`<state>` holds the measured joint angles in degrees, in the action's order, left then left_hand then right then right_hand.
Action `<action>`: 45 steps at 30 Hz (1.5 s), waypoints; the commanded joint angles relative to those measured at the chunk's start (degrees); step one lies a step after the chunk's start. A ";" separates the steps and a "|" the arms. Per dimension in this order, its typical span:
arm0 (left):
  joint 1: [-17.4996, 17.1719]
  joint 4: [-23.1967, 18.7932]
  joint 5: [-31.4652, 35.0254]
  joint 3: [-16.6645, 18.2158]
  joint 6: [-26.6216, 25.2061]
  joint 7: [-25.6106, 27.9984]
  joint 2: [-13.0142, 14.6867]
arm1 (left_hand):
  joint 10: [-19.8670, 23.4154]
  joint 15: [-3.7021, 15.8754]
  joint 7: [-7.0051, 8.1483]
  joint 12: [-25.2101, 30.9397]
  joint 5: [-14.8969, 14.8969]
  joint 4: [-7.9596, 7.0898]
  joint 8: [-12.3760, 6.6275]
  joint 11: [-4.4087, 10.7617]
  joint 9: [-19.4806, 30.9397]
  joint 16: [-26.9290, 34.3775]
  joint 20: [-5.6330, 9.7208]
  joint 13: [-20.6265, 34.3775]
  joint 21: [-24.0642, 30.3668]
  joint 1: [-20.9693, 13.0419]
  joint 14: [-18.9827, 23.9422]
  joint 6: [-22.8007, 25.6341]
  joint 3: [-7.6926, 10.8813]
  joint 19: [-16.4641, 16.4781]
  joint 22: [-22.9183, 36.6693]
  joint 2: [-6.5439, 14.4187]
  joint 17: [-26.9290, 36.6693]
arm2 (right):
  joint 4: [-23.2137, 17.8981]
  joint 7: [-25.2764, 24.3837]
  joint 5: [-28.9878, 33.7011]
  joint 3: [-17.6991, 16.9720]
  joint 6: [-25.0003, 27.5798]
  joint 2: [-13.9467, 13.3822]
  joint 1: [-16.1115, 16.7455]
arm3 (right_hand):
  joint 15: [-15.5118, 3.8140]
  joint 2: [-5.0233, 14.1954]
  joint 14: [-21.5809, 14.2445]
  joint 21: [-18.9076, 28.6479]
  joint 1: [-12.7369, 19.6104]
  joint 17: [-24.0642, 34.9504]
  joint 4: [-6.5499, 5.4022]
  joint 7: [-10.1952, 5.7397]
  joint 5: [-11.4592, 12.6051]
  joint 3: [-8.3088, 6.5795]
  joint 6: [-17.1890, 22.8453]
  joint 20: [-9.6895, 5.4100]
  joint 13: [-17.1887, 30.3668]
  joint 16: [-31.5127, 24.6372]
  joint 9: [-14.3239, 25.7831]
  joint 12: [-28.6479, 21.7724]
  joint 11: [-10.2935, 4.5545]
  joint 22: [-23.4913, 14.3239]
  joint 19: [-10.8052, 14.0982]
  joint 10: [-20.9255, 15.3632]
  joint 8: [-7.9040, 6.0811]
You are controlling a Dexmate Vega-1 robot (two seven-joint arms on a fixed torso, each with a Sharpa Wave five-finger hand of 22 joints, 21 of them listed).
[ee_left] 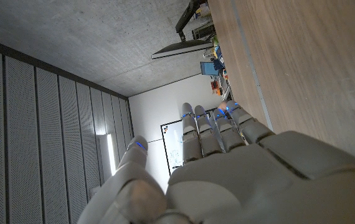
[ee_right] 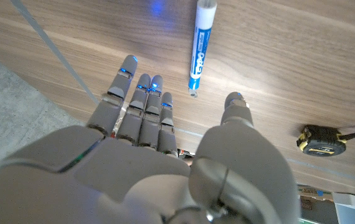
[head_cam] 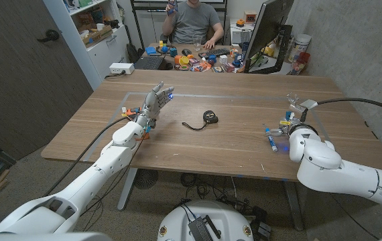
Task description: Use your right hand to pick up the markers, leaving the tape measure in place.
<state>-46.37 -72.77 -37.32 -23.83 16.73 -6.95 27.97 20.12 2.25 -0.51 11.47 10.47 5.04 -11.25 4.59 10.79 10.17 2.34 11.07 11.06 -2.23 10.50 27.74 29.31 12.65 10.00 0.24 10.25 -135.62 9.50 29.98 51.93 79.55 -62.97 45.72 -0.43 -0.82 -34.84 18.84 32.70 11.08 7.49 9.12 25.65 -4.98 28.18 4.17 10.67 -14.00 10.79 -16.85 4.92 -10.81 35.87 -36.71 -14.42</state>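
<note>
The counter point(head_cam: 231, 144) is a broad wooden top, and the robot's two arms reach in over its near edge. Behind its far side a person point(head_cam: 194, 23) sits at a cluttered desk point(head_cam: 198, 61) with a monitor point(head_cam: 269, 30) to one side.

The left robot hand point(head_cam: 156, 104) is raised above the left part of the counter, fingers straight and slightly apart, holding nothing; in the left wrist view point(ee_left: 227, 155) its fingers lie side by side, extended, with the thumb apart from them.

The right robot hand point(head_cam: 291, 124) is over the right part of the counter. In the right wrist view point(ee_right: 165, 143) its fingers are stretched out close together and the thumb stands off to one side, nothing between them.

The tape measure point(head_cam: 209, 117) lies near the middle of the counter, between the two arms, a dark strap trailing from it toward the left; it also shows at the edge of the right wrist view point(ee_right: 322, 138).

One marker point(head_cam: 271, 139), white with a blue label, lies on the counter just beside the right robot hand on its inner side. In the right wrist view the marker point(ee_right: 200, 46) sits just beyond the fingertips point(ee_right: 127, 65), apart from them.
</note>
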 commanded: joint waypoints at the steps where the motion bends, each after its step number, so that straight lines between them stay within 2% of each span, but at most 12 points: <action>1: -0.06 -0.21 0.11 -0.07 -0.18 0.02 0.09 | 0.45 3.91 0.06 0.22 0.21 0.03 -0.20 -0.04 0.26 0.36 4.36 0.09 0.17 -0.60 0.41 0.52 0.35 0.51 0.29 0.08 0.15 | 4.62 15.03 16.93 2.53 0.43 3.73 -0.63 | -0.37 0.80 -1.44 0.12 0.33 0.32 0.03 0.96 0.41 0.41 1.34 -0.56 0.13 -0.55 0.20 -0.38 -0.19 -0.26 0.68 -1.24 -0.33; 9: 0.04 -0.04 0.23 -0.15 -0.05 0.06 -0.04 | 0.45 3.91 0.06 0.22 0.21 0.03 -0.20 -0.04 0.26 0.36 4.36 0.09 0.17 -0.60 0.41 0.52 0.35 0.51 0.29 0.08 0.15 | 5.79 15.24 17.41 4.79 0.43 4.25 -2.14 | -1.21 0.89 -2.75 0.37 0.53 0.48 0.00 0.55 0.63 0.64 2.73 -1.07 0.19 -0.94 0.23 -0.60 -0.80 -0.38 1.49 -2.77 -0.47; 21: 0.02 0.15 0.21 -0.07 -0.04 0.26 -0.11 | 0.45 3.91 0.06 0.22 0.21 0.03 -0.20 -0.04 0.26 0.36 4.36 0.09 0.17 -0.60 0.41 0.52 0.35 0.51 0.29 0.08 0.15 | 6.93 12.18 14.70 8.83 0.43 4.72 -5.43 | -1.99 1.15 -3.43 0.55 0.95 0.63 0.06 0.25 0.84 0.68 3.03 -1.58 0.24 -1.12 0.24 -0.53 -1.68 -0.50 1.94 -3.38 -0.24; 29: 0.02 0.26 0.21 -0.03 0.03 0.24 -0.07 | 0.45 3.91 0.06 0.22 0.21 0.03 -0.20 -0.04 0.26 0.36 4.36 0.09 0.17 -0.60 0.41 0.52 0.35 0.51 0.29 0.08 0.15 | 7.80 11.93 14.85 11.16 0.43 5.00 -7.00 | -3.84 2.08 -2.90 0.46 2.33 0.89 0.41 -1.67 1.30 0.27 4.15 -2.28 0.31 -0.86 0.26 -0.53 -2.76 -0.69 1.53 -4.41 -0.24; 32: 0.01 0.20 0.15 -0.03 -0.09 0.18 -0.02 | 0.45 3.91 0.06 0.22 0.21 0.03 -0.20 -0.04 0.26 0.36 4.36 0.09 0.17 -0.60 0.41 0.52 0.35 0.51 0.29 0.08 0.15 | 8.49 12.14 15.89 11.91 0.43 5.46 -7.16 | -4.70 2.57 -3.36 0.61 3.84 0.90 0.96 -2.50 1.67 -0.23 5.01 -2.92 0.36 -0.88 0.28 -1.01 -3.77 -0.81 1.69 -6.21 -0.33; 34: 0.02 0.23 0.14 -0.04 -0.08 0.14 -0.04 | 0.45 3.91 0.06 0.22 0.21 0.03 -0.20 -0.04 0.26 0.36 4.36 0.09 0.17 -0.60 0.41 0.52 0.35 0.51 0.29 0.08 0.15 | 8.89 12.96 17.05 12.62 0.43 5.64 -7.43 | -6.19 3.16 -3.39 0.72 5.06 1.12 1.11 -4.68 2.18 -0.62 3.87 -3.21 0.67 -0.66 0.33 -1.56 -5.43 -1.01 1.48 -8.12 0.49; 37: 0.04 0.31 0.12 -0.03 0.02 0.11 -0.11 | 0.45 3.91 0.06 0.22 0.21 0.03 -0.20 -0.04 0.26 0.36 4.36 0.09 0.17 -0.60 0.41 0.52 0.35 0.51 0.29 0.08 0.15 | 9.30 13.90 18.12 12.74 0.43 5.92 -7.33 | -6.80 3.56 -3.17 0.76 5.73 1.63 1.11 -6.09 2.46 -0.74 3.05 -3.96 1.13 -0.69 0.42 -2.22 -6.56 -1.17 1.11 -9.56 0.96; 38: 0.07 0.37 0.08 -0.04 0.03 0.05 -0.15 | 0.45 3.91 0.06 0.22 0.21 0.03 -0.20 -0.04 0.26 0.36 4.36 0.09 0.17 -0.60 0.41 0.52 0.35 0.51 0.29 0.08 0.15 | 9.59 14.01 18.41 12.77 0.43 6.11 -7.19 | -7.00 3.66 -3.35 0.78 5.91 1.72 1.14 -6.45 2.52 -0.79 3.12 -3.98 1.22 -0.78 0.44 -2.42 -6.50 -1.20 1.06 -10.00 0.96; 42: 0.11 0.43 0.08 -0.06 0.03 0.02 -0.19 | 0.45 3.91 0.06 0.22 0.21 0.03 -0.20 -0.04 0.26 0.36 4.36 0.09 0.17 -0.60 0.41 0.52 0.35 0.51 0.29 0.08 0.15 | 10.15 14.43 19.47 12.78 0.43 6.48 -6.83 | -8.19 4.04 -3.95 1.15 7.85 1.85 1.82 -7.09 3.01 -1.48 3.43 -4.50 1.66 -0.85 0.54 -3.00 -6.98 -1.39 1.41 -11.09 0.92; 43: 0.14 0.48 0.13 -0.09 0.03 0.04 -0.19 | 0.45 3.91 0.06 0.22 0.21 0.03 -0.20 -0.04 0.26 0.36 4.36 0.09 0.17 -0.60 0.41 0.52 0.35 0.51 0.29 0.08 0.15 | 10.44 13.80 19.74 12.54 0.43 6.77 -6.34 | -8.57 4.29 -4.76 1.59 9.16 1.91 2.10 -7.52 3.43 -1.97 4.26 -5.13 2.05 -0.96 0.63 -4.15 -6.86 -1.61 1.83 -13.63 0.65; 45: 0.16 0.54 0.11 -0.10 0.01 0.02 -0.23 | 0.45 3.91 0.06 0.22 0.21 0.03 -0.20 -0.04 0.26 0.36 4.36 0.09 0.17 -0.60 0.41 0.52 0.35 0.51 0.29 0.08 0.15 | 10.68 12.44 19.91 12.13 0.43 7.13 -5.58 | -9.41 4.76 -5.54 2.16 11.58 1.99 2.70 -7.91 3.92 -2.90 5.29 -5.50 2.43 -1.01 0.72 -4.55 -7.30 -1.99 2.20 -14.25 0.32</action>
<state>-46.34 -72.49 -37.14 -23.94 16.64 -6.79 27.87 20.12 2.25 -0.51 11.47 10.47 5.04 -11.25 4.59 10.79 10.17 2.34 11.06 11.06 -2.23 10.50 27.74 29.31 12.65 9.99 0.24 10.25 -126.69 22.75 47.55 63.69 80.01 -57.27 38.93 -3.62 3.49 -39.29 20.18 41.73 12.83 9.59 1.80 28.86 -6.77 32.16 -0.54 12.48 -14.86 11.28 -20.45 -2.07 -12.26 37.73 -49.21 -13.53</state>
